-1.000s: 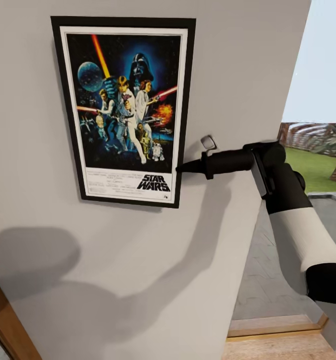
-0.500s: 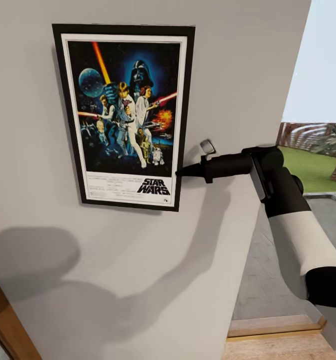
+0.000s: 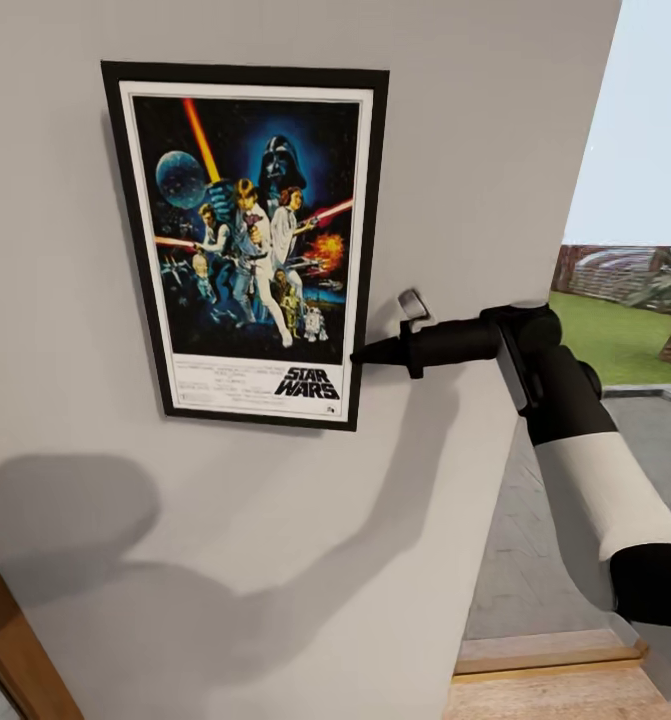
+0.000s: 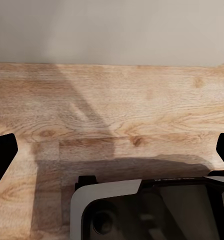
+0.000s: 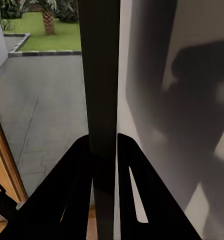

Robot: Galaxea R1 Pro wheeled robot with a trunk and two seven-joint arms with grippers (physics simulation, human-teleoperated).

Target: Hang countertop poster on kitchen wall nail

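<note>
Black fingers of your right gripper pinch the poster at its right edge, low down, just above the bottom corner. In the right wrist view the two fingers close on the frame seen edge-on as a dark vertical strip, with the wall just beyond it. The poster is upright and just off the pale grey wall, slightly to the left of the arm; the nail is hidden behind the frame, so you cannot tell whether the poster is hooked on it or merely held there.

Handling, as a judgement: the frame looks stiff and thin, light for its area, and likely slick at the edge. A grip near one bottom corner gives it leverage to swing or slip; treat a release as safe only once the top has caught.

Your left gripper points down at a wooden floor; its two dark fingertips sit at opposite edges of that picture, spread wide with nothing between them.

Hard to make out: the poster's back, its hanger, and any contact between frame and wall. A garden shows to the far right.
</note>
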